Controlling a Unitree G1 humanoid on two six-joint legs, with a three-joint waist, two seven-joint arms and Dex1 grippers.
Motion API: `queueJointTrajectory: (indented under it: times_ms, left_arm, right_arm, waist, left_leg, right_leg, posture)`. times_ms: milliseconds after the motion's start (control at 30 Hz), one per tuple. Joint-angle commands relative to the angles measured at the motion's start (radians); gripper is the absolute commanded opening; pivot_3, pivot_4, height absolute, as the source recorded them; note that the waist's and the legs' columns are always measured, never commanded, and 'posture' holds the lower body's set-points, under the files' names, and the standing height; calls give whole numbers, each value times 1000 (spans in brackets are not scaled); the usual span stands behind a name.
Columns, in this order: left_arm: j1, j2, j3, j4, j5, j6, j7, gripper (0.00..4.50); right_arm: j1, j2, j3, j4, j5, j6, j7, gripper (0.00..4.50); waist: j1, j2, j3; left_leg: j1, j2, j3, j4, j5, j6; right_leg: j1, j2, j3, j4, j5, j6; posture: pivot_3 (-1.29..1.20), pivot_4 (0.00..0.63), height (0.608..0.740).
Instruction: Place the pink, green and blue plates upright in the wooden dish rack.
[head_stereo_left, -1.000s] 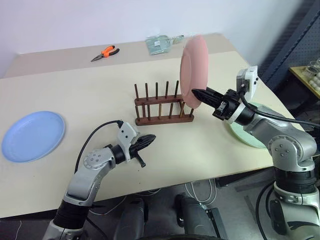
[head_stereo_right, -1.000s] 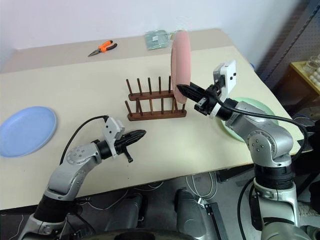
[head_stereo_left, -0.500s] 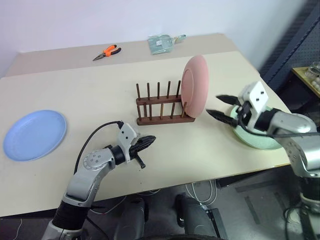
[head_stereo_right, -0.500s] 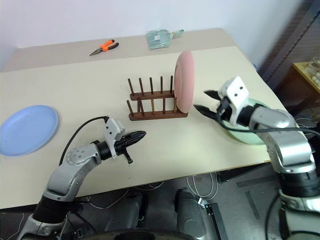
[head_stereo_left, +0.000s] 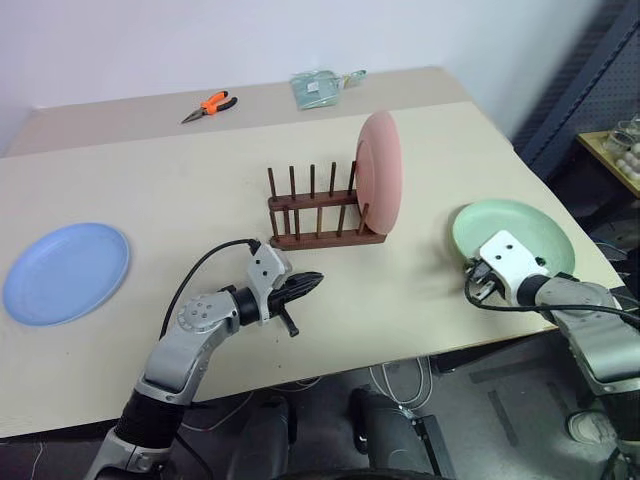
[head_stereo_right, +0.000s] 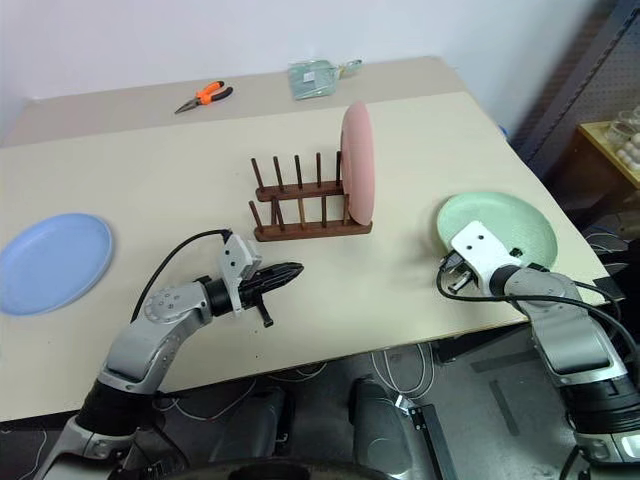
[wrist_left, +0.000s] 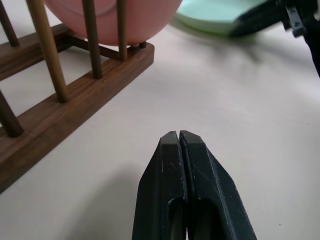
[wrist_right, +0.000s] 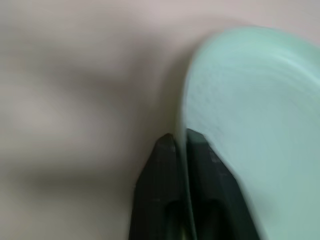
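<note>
The right pincer (wrist_right: 180, 145) is pinched shut on the near left rim of the green plate (head_stereo_left: 520, 232), which lies flat on the bench (head_stereo_left: 150, 190). The wooden dish rack (head_stereo_left: 318, 215) stands to its far left. The left pincer (wrist_left: 179, 142) is shut and empty.

Taking the wooden dish rack (head_stereo_left: 322, 213) as my landmark: its slots left of the pink plate (head_stereo_left: 381, 177) stand free, pegs bare. That plate fills the rack's right end and walls off a sideways pass there. The bench (head_stereo_left: 170, 180) between the rack and the blue plate (head_stereo_left: 66, 272) lies open. Behind the rack, orange pliers (head_stereo_left: 210, 105) and a clear packet (head_stereo_left: 322, 88) sit well back. Right of the rack, bare bench separates it from the green plate (head_stereo_left: 520, 235).
</note>
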Motion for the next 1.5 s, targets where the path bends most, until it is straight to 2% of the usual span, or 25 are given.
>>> queueJointTrajectory:
  times_ms: [33,133,200,267,367,467,600,667,733,800,1333,1433,1500]
  left_arm:
    - [-3,9,12,-16,-3,-22,-7,0]
    - [7,12,26,-17,1,-32,4,0]
    - [9,7,41,-9,4,-48,22,0]
    - [5,-6,70,16,11,-85,53,0]
    - [7,-14,99,44,19,-127,78,0]
    - [15,-12,126,63,24,-162,95,0]
    - [18,-13,133,75,30,-180,100,0]
    - [22,-13,134,74,31,-183,102,0]
    - [32,-16,130,64,34,-185,107,0]
    - [41,-20,125,52,34,-183,114,0]
    - [57,-20,117,29,28,-170,109,0]
    - [56,-19,118,30,22,-163,103,0]
    - [59,-19,123,26,5,-145,97,0]
  right_arm:
    - [-37,-3,-60,-49,6,-12,3,41]
    - [-116,9,-151,-109,62,-101,10,41]
    - [-210,54,-240,-170,192,-95,19,41]
    - [-381,168,-358,-254,514,23,-31,41]
    - [-472,279,-443,-327,896,129,-101,41]
    - [-491,410,-413,-387,1256,146,-250,41]
    - [-480,518,-304,-425,1437,127,-404,41]
    - [-473,587,-230,-419,1447,112,-478,41]
    - [-463,656,-114,-337,1305,121,-533,41]
    - [-467,691,-65,-268,1232,121,-549,41]
    - [-536,736,-74,-103,1118,126,-583,41]
    - [-551,716,-63,-94,1066,126,-563,1007]
    - [-568,682,-39,-107,991,117,-523,1996]
  waist:
    - [1,0,0]
    - [-2,1,1]
    - [-5,2,1]
    - [-9,2,3]
    - [5,-2,1]
    - [10,-3,0]
    - [3,1,2]
    - [-1,1,2]
    - [-7,2,1]
    - [-7,2,1]
    - [-5,2,1]
    - [-5,2,1]
    - [-5,2,1]
  left_leg:
    - [0,0,0,0,0,0]
    - [-1,0,0,0,0,0]
    - [-1,0,0,0,0,0]
    - [0,1,0,-1,0,0]
    - [0,4,-4,-1,0,0]
    - [-1,6,-7,-2,-1,1]
    - [-1,5,-3,-2,-1,2]
    - [-1,4,-2,-1,-1,2]
    - [0,5,-1,-1,-1,2]
    - [0,5,-1,-2,-1,2]
    - [-3,5,2,-2,-1,2]
    - [-3,5,2,-2,-1,1]
    - [-3,5,2,-2,-1,2]
  right_leg:
    - [0,0,0,0,0,0]
    - [0,0,0,0,0,0]
    - [-1,0,0,0,0,0]
    - [-1,2,1,1,1,0]
    - [-1,5,-1,1,1,-1]
    - [1,5,-8,0,2,-4]
    - [0,0,-4,1,2,-5]
    - [0,0,-4,1,2,-5]
    - [0,0,-3,1,2,-5]
    - [-1,1,-3,2,2,-5]
    - [-4,2,-3,2,3,-5]
    - [-4,2,-3,2,3,-5]
    - [-4,2,-3,2,3,-5]
  posture:
    - [0,150,739]
    - [0,150,739]
    - [0,150,739]
    - [0,150,739]
    - [0,150,739]
    - [0,150,739]
    - [0,150,739]
    - [0,150,739]
    - [0,150,739]
    - [0,150,739]
    - [0,150,739]
    - [0,150,739]
    - [0,150,739]
